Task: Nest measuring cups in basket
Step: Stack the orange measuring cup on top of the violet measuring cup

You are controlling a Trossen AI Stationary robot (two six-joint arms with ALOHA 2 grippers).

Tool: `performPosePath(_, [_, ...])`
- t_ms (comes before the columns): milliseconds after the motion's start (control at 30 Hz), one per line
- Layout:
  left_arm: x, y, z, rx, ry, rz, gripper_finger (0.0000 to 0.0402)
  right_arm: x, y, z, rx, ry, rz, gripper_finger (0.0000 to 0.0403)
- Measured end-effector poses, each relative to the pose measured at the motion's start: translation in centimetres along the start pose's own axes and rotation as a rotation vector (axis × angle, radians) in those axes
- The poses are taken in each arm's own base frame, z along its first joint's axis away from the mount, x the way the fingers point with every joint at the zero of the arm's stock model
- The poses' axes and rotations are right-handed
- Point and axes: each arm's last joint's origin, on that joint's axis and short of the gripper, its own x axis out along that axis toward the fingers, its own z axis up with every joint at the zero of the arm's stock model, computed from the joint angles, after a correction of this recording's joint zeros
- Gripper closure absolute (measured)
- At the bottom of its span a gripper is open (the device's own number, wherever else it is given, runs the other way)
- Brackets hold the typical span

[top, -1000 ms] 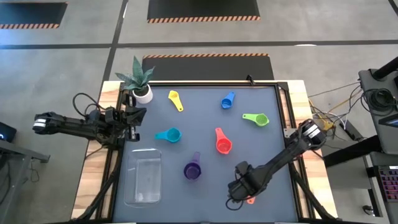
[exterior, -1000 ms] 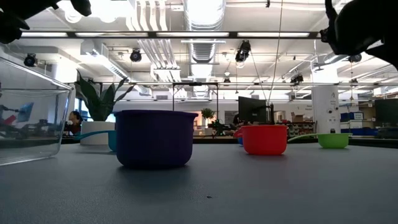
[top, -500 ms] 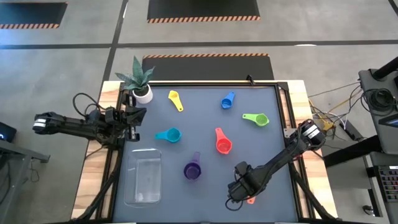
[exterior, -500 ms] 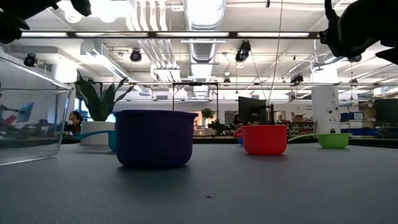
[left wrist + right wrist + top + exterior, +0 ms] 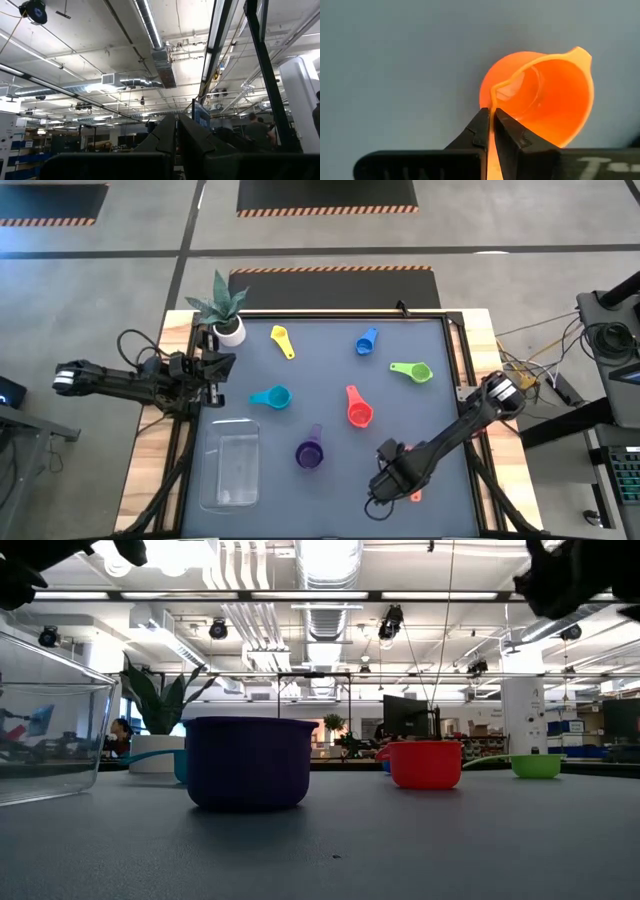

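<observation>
The left gripper (image 5: 222, 367) rested shut and empty at the tabletop's left edge, just beside the white pot with a spiky green plant (image 5: 226, 317) in the far left corner. Near the front left corner stood the clear basket (image 5: 229, 465), with nothing visible in it. Across the middle of the tabletop lay the loose cups: the teal cup (image 5: 272, 397) just beyond the basket, the yellow cup (image 5: 283, 340) toward the far edge, the purple cup (image 5: 309, 451) beside the basket, the red cup (image 5: 357, 410) near the centre, the blue cup (image 5: 366, 341) toward the far edge, and the green cup (image 5: 414, 370) nearer the right edge. Near the front edge, right of centre, the right gripper (image 5: 492, 128) had its fingers pinched on the thin handle of the orange cup (image 5: 547, 96), tilted on its side above the grey surface.
</observation>
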Motion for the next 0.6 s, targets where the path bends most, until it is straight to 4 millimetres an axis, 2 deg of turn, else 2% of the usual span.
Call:
performPosePath(200, [0.0, 0.0, 0.0, 0.000, 0.000, 0.000, 0.0402, -3.2, -0.7, 0.1, -0.258, -0.021, -0.021, 0.0394])
performPosePath(333, [0.0, 0.0, 0.0, 0.000, 0.001, 0.000, 0.0402, -4.8, -0.7, 0.5, -0.533, -0.085, 0.004, 0.0394])
performPosePath(400, [0.0, 0.0, 0.0, 0.000, 0.002, 0.000, 0.0402, -5.6, -0.5, 0.7, -0.747, -0.116, 0.014, 0.0394])
performPosePath(533, [0.0, 0.0, 0.0, 0.000, 0.002, 0.000, 0.0402, -6.9, -0.1, 0.9, -1.409, -0.166, 0.011, 0.0394])
performPosePath(600, [0.0, 0.0, 0.0, 0.000, 0.002, 0.000, 0.0402, -7.4, 0.0, 1.2, -1.630, -0.217, -0.029, 0.0394])
